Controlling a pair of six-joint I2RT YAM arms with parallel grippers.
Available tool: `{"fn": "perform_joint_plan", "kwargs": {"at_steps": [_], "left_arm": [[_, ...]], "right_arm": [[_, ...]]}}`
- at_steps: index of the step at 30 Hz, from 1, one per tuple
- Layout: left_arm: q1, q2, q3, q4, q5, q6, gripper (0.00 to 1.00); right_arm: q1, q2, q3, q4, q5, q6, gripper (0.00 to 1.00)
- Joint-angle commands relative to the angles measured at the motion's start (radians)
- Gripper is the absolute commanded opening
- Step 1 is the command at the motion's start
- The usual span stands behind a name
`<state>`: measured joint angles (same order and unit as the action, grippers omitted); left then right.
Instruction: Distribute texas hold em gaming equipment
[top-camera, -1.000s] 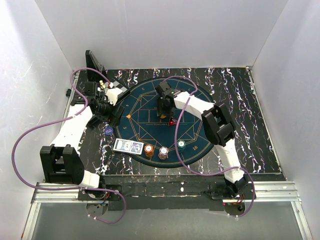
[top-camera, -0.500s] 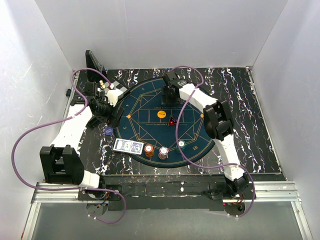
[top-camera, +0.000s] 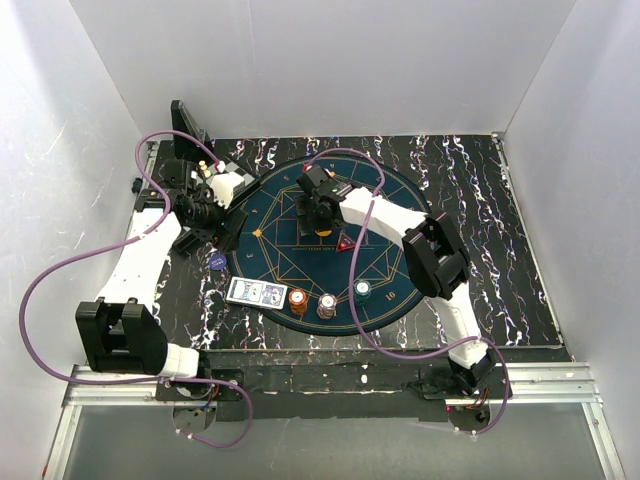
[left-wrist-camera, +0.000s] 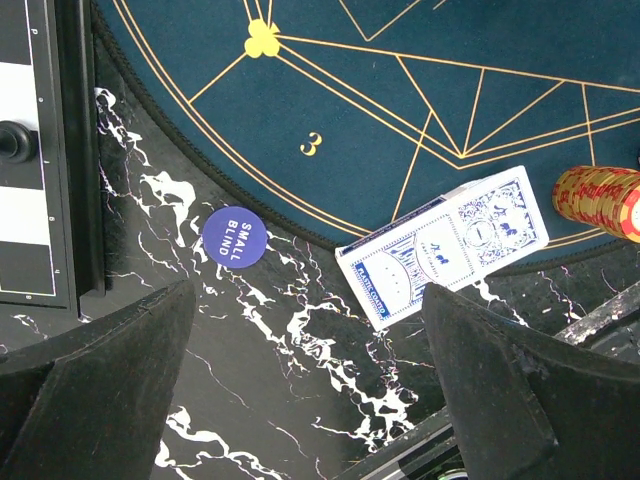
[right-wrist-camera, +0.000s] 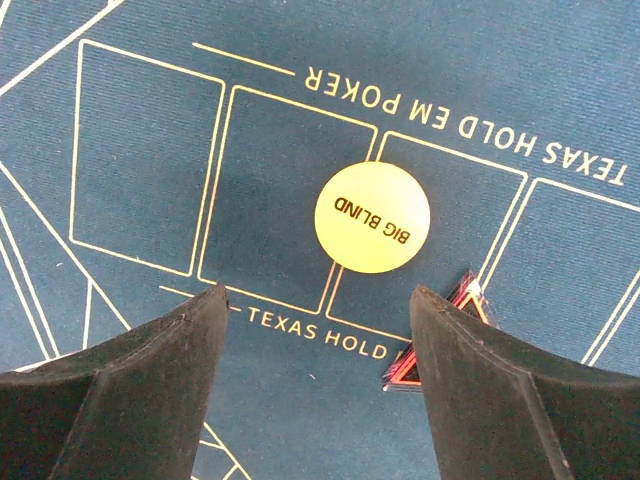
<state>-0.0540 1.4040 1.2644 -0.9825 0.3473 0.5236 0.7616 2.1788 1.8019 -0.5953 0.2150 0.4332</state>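
Note:
On the mat's centre lies a yellow BIG BLIND marker (right-wrist-camera: 372, 217), just ahead of my open right gripper (right-wrist-camera: 319, 290), whose jaws are empty. A red triangular marker (right-wrist-camera: 468, 300) peeks out beside its right finger. From above, the right gripper (top-camera: 318, 213) hovers over the yellow marker (top-camera: 322, 232) and the red marker (top-camera: 344, 243). My left gripper (left-wrist-camera: 308, 290) is open and empty above bare table. Ahead of it sit a blue SMALL BLIND marker (left-wrist-camera: 234, 236) and a blue-backed card deck (left-wrist-camera: 445, 245). Orange (top-camera: 298, 298), white (top-camera: 327, 304) and teal (top-camera: 362, 290) chip stacks line the mat's near edge.
The round dark blue mat (top-camera: 390, 270) with gold lines fills the middle of the black marbled table (top-camera: 500, 260). A checkered chessboard (left-wrist-camera: 30, 150) with small pieces stands at the far left beside my left gripper (top-camera: 222, 240). White walls enclose the table.
The yellow marker still lies on the mat. My right gripper drew back to the far side, then returned over it with wider jaws. The left arm barely shifted.

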Motion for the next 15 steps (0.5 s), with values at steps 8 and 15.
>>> {"fn": "perform_joint_plan", "kwargs": {"at_steps": [8, 15], "left_arm": [[0.005, -0.04, 0.015, 0.015, 0.016, -0.004, 0.98], [0.003, -0.04, 0.017, 0.011, 0.022, -0.004, 0.98]], "right_arm": [[-0.011, 0.062, 0.019, -0.02, 0.055, 0.027, 0.7], [-0.021, 0.084, 0.016, 0.003, 0.081, 0.036, 0.58]]}}
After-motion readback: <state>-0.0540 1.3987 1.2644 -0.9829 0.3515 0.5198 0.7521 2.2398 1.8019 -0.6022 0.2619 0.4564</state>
